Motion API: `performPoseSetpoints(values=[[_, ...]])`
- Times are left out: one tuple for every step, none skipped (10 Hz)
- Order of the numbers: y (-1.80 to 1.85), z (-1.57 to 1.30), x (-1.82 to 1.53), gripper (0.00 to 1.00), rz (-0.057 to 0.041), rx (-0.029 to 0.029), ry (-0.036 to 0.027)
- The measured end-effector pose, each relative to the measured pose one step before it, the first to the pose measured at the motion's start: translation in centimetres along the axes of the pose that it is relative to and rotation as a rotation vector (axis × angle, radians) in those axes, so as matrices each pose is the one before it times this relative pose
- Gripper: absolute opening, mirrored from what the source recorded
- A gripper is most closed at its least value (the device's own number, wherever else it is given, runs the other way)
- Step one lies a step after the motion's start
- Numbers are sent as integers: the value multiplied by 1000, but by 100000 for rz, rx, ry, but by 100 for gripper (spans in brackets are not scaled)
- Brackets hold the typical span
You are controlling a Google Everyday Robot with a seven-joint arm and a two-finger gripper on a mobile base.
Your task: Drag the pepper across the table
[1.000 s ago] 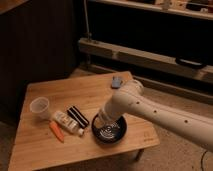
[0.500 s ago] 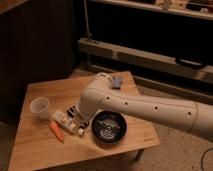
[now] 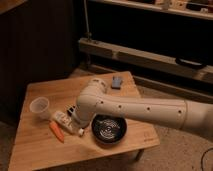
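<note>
The gripper hangs low over the table, near the pepper. Whether it is spread, I cannot tell

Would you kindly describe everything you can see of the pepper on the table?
The pepper is small, slim and orange, tapered like a carrot, smooth-looking. It lies flat and diagonal on the light wooden table, toward the front left. A white bottle lies close beside it; whether they touch is unclear. The robot's hand sits just beyond, over that bottle, apart from the pepper.
</note>
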Motion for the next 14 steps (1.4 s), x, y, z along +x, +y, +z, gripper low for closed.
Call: performPoseSetpoints(values=[[-259,261,735,80,875,-1698,-437],[-157,132,513,80,127,-829,25],[-111,29,341,80,665,-431,257],[112,-45,250,80,491,-201,887],[601,-170,223,80,2014,2689,2879],[916,-211,139,80,1484,5757,3006],[980,-242,166,80,1404,6191,2887],[540,-278,316,80,964,4044,2319],[-224,43,153,80,-345,311,240],[-722,293,-107,80,-50,-773,176],[-1160,446,-384,80,-267,-1536,245],[-795,455,-458,80,-236,-1645,-314],[-496,456,-262,80,-239,-566,-456],[-412,695,-237,80,-473,480,-322]])
